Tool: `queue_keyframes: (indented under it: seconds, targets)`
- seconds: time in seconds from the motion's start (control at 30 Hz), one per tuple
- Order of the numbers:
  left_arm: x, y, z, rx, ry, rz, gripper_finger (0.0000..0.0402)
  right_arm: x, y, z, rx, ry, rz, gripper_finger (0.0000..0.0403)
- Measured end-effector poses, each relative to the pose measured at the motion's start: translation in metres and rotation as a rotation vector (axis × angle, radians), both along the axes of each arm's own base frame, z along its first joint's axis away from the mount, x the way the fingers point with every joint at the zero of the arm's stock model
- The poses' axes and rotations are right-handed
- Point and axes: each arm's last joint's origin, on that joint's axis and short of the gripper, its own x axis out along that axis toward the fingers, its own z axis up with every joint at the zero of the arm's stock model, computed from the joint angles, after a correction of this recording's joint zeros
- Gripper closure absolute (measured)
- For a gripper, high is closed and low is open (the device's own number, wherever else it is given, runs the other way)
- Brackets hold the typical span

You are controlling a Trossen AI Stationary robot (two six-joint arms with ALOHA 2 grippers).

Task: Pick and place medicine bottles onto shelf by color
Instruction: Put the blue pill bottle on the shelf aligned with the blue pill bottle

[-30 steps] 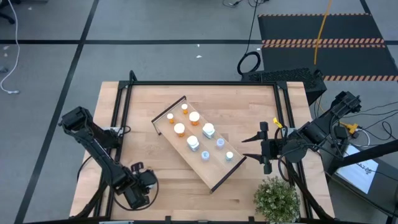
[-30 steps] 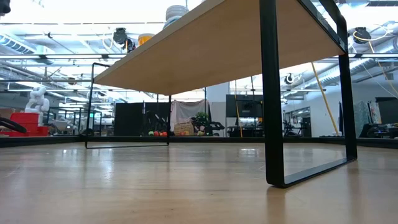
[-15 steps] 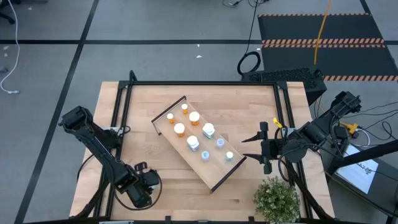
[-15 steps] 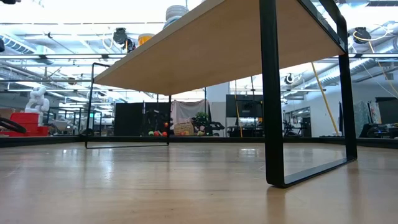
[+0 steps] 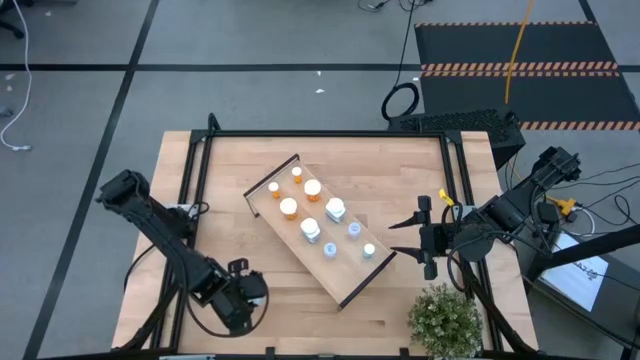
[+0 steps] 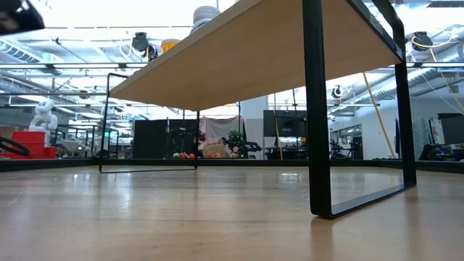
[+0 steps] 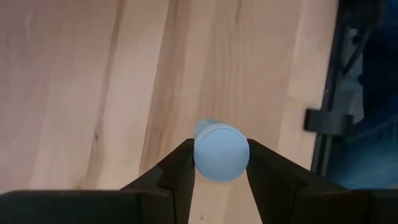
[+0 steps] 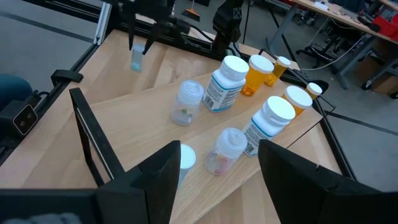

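Tabletop (image 5: 230, 170) comes first: light wood with a black frame, and we take the shelf as our landmark for everything else. Shelf (image 5: 318, 230) lies diagonally near the middle of the tabletop, a long light-wood board with thin dark end walls; in the low view we see only its underside and two dark legs.

Left arm reaches in well off the shelf's near-left side, over the tabletop's left edge. Left claw (image 7: 221, 163) is clamped on a small pale bottle (image 7: 221, 151), white cap facing the wrist camera, one dark finger on each side of it. The right wrist view shows this bottle (image 8: 137, 58) lifted clear of the wood beyond the shelf's long side.

Right arm waits off the shelf's right end; right claw (image 5: 404, 236) points at the shelf, fingers spread wide, gripping nothing.

Potted plant (image 5: 445, 320) sits at the front-right corner, beyond the shelf's right end.

On the shelf we count nine bottles. Orange bottles (image 5: 288, 208) group toward its far-left end, four of them. White and clear bottles (image 5: 335, 209) with light caps fill the half toward the right end, five more, the smallest (image 5: 369, 251) nearest the right end wall. All stand upright, apart from each other.
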Motion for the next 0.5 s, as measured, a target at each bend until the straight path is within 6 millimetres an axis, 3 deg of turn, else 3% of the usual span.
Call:
queue_keyframes:
  seconds: [0.5]
  targets:
    - [0.040,0.024,0.075,0.055,-0.157,-0.162,0.0266,0.000,0.000,0.000,-0.003,0.000,0.001,0.0191]
